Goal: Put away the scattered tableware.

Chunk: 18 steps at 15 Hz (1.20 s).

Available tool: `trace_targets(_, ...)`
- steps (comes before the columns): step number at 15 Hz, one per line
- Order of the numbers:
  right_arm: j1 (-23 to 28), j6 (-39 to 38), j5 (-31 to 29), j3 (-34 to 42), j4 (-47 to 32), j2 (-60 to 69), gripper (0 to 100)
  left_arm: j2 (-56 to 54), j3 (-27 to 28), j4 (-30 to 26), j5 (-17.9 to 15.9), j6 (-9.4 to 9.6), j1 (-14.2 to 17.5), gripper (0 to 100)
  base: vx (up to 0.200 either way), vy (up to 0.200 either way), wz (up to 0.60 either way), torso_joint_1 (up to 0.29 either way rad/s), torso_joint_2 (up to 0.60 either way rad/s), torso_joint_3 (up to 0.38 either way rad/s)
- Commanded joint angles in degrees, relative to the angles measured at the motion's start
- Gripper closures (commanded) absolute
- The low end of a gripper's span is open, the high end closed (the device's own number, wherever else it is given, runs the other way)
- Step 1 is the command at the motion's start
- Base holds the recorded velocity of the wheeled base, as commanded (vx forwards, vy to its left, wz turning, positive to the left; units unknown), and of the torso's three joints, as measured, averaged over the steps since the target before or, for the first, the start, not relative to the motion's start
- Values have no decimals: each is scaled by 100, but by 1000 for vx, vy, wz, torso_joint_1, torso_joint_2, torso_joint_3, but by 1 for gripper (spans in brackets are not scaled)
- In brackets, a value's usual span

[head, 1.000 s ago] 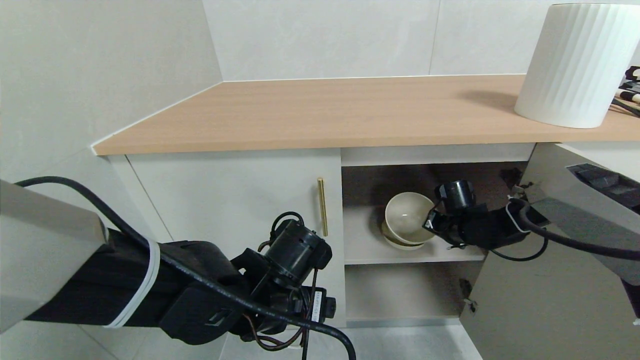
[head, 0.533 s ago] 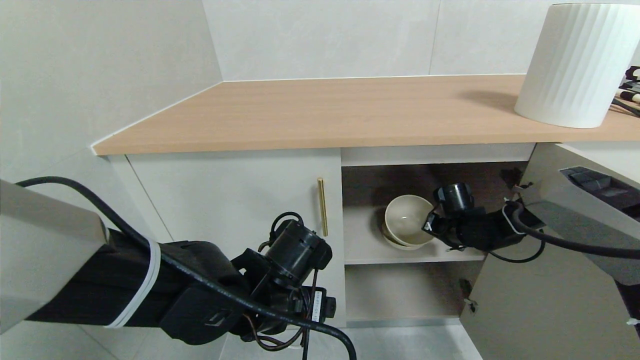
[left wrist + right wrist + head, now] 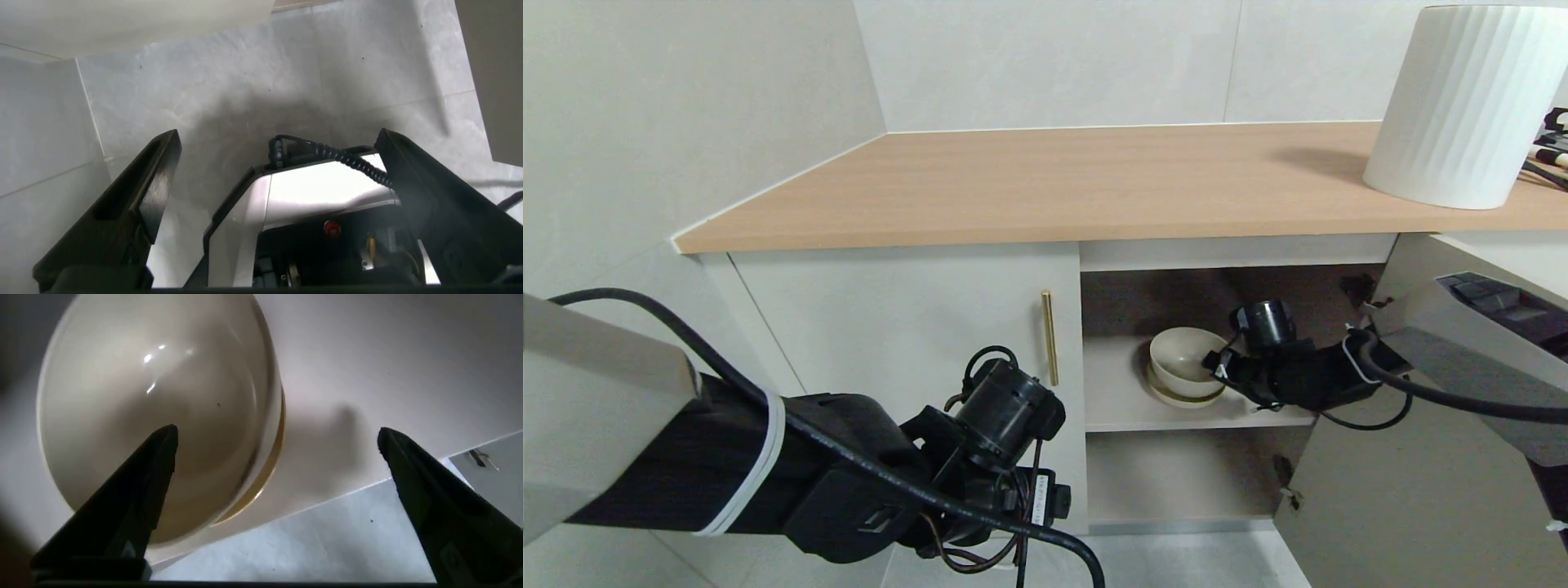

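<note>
A cream bowl (image 3: 1178,358) sits on a shallow plate (image 3: 1186,398) on the upper shelf (image 3: 1117,396) of the open cabinet. In the right wrist view the cream bowl (image 3: 155,416) lies close below the camera. My right gripper (image 3: 1218,365) reaches into the cabinet at the bowl's right rim. Its fingers stand wide apart (image 3: 274,506), one over the bowl's inside and one well outside it, so it is open. My left gripper (image 3: 274,212) hangs low in front of the closed door, open, with floor tiles and part of my own base beneath it.
The closed left door has a gold handle (image 3: 1049,336). The right door (image 3: 1388,490) is swung open beside my right arm. A lower shelf (image 3: 1176,482) lies beneath. On the wooden countertop (image 3: 1045,184) stands a white ribbed container (image 3: 1466,106).
The cream bowl was tilted up toward me in the right gripper; it now lies level on the plate. The right gripper stayed almost in place. The left arm stayed still.
</note>
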State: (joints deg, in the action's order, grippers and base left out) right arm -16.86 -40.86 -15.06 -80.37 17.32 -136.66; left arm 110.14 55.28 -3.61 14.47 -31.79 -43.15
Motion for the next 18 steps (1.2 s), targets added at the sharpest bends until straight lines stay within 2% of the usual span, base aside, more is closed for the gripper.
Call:
trace_targets(1, -45, 8, 3, 197, -36, 236, 0, -54, 0, 0, 12, -2, 26, 0, 0, 0, 0, 0, 0, 0)
trace_targets(3, -327, 175, 73, 813, -36, 842, 0, -362, -18, -8, 197, 6, 246, 0, 0, 0, 0, 0, 0, 0)
trace_targets(6, -810, 597, 249, 2157, -36, 2407, 0, -1258, -352, -8, 197, 6, 624, 0, 0, 0, 0, 0, 0, 0)
trace_targets(7, -810, 597, 249, 2157, -36, 2407, 0, -1258, -352, -8, 197, 6, 624, 0, 0, 0, 0, 0, 0, 0)
trace_targets(8, -854, 949, 451, 2940, -36, 3576, 0, -1988, -677, -8, 188, 59, 940, 0, 0, 0, 0, 0, 0, 0)
trace_targets(9, -854, 1168, 671, 3344, -45, 4209, 0, -2427, -888, 0, 161, 103, 1072, 0, 0, 0, 0, 0, 0, 0)
trace_targets(10, -863, 1256, 829, 3528, -71, 4516, 0, -2629, -993, 0, 135, 147, 1125, 0, 0, 0, 0, 0, 0, 0)
trace_targets(11, -968, 1502, 1101, 3757, -458, 5219, 0, -3095, -1213, 0, 65, 253, 1151, 0, 0, 0, 0, 0, 0, 0)
trace_targets(12, -1091, 1529, 1119, 3739, -924, 5553, 0, -3306, -1292, -8, -6, 305, 1151, 0, 0, 0, 0, 0, 0, 0)
trace_targets(13, -1179, 1537, 1101, 3704, -1407, 5817, 0, -3403, -1345, -17, -120, 314, 1169, 0, 0, 0, 0, 0, 0, 0)
trace_targets(15, -1241, 1599, 1040, 3678, -2339, 6230, 0, -3508, -1468, 0, -129, 305, 1345, 0, 0, 0, 0, 0, 0, 0)
trace_targets(18, -1241, 1599, 855, 3713, -2550, 6213, 0, -3596, -1450, 9, -137, 314, 1354, 0, 0, 0, 0, 0, 0, 0)
